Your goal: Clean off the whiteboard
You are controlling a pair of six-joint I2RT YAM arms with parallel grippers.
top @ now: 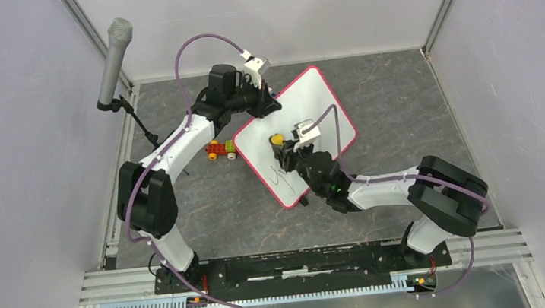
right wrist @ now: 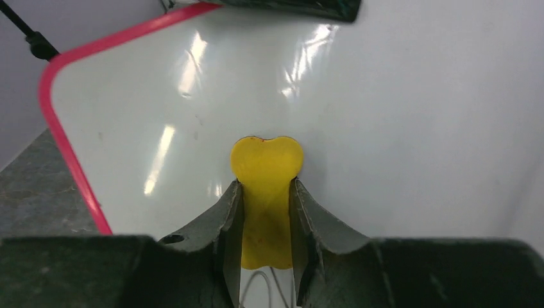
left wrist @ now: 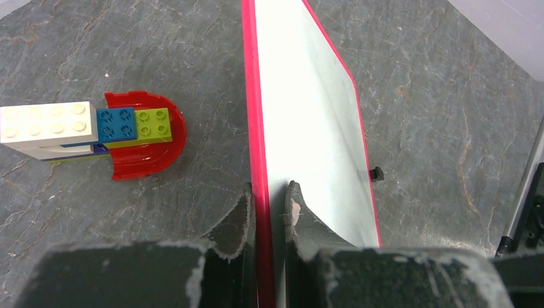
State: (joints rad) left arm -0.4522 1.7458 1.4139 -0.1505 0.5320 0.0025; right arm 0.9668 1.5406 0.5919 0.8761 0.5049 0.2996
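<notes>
Right pincer [right wrist: 266, 192], pinching a yellow lobed flat eraser [right wrist: 266, 163], holds it on the large white red-rimmed whiteboard [top: 310, 104] in the middle of the grey surface [top: 401, 94], left pincer [left wrist: 269, 192] clamped on its far rim; likely best: sweep flat and firm toward black marker lines [top: 279, 175] near its near corner.

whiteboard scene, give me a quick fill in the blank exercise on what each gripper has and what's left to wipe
1. The left gripper is shut on the red-rimmed ____.
2. The right gripper is shut on a ____ eraser.
3. The marker lines not yet erased are ____.
Missing words: whiteboard; yellow; black.
</notes>
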